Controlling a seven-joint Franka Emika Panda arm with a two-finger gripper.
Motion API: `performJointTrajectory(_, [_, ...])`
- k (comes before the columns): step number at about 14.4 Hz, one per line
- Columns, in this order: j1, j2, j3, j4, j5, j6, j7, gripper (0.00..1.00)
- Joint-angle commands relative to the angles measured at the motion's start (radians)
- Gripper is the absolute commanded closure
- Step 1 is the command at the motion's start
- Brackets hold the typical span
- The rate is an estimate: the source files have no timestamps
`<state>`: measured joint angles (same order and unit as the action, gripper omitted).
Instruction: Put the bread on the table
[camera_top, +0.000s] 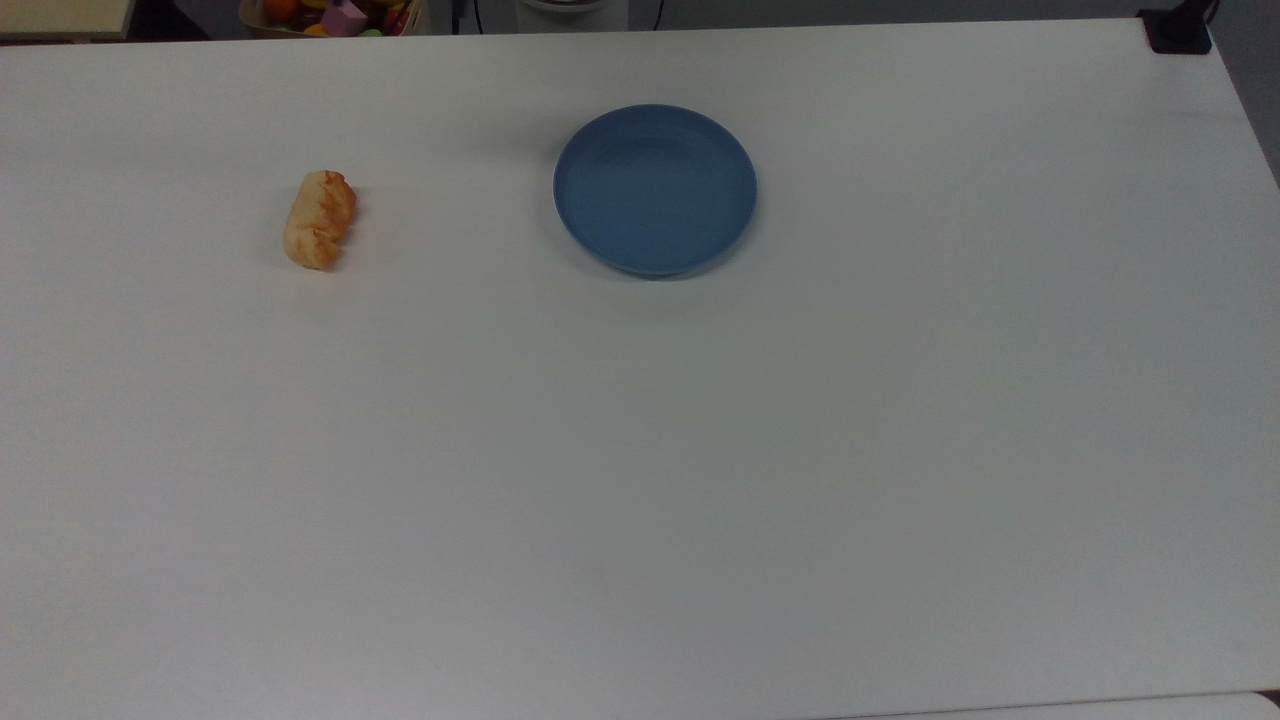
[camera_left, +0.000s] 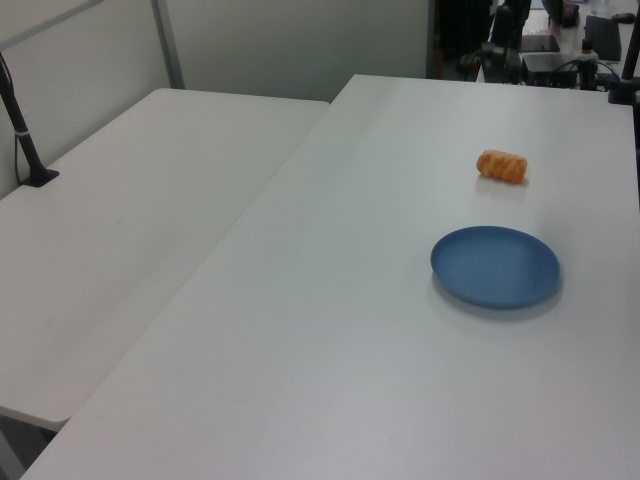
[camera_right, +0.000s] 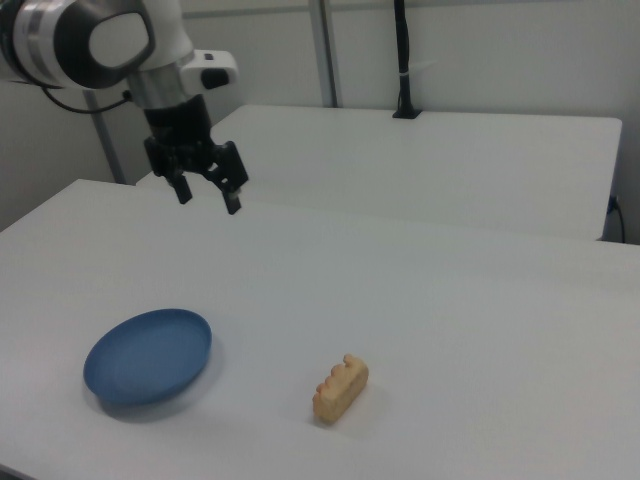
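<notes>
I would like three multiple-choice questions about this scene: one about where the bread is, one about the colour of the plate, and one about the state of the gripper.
1. Where does the bread lie?
A. on the plate
B. on the table, apart from the plate
C. between the gripper's fingers

2. What colour is the plate?
A. blue
B. red
C. green

3. What is the state of the gripper?
A. shut on the bread
B. shut on the plate's rim
C. open, holding nothing

Answers:
1 B: the bread rests on the bare white table, with a clear gap to the plate.
2 A: the plate is plainly blue in all three views.
3 C: in the right view the gripper hangs above the table with its fingers spread and nothing between them.
</notes>
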<state>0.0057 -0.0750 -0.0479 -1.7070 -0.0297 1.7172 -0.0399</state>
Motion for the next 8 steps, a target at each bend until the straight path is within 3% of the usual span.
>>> performJointTrajectory(1, [0.083, 0.006, -0.013, 0.018, -0.010, -0.059, 0.026, 0.00])
performJointTrajectory(8, [0.105, 0.004, -0.006, 0.020, -0.006, -0.110, 0.026, 0.00])
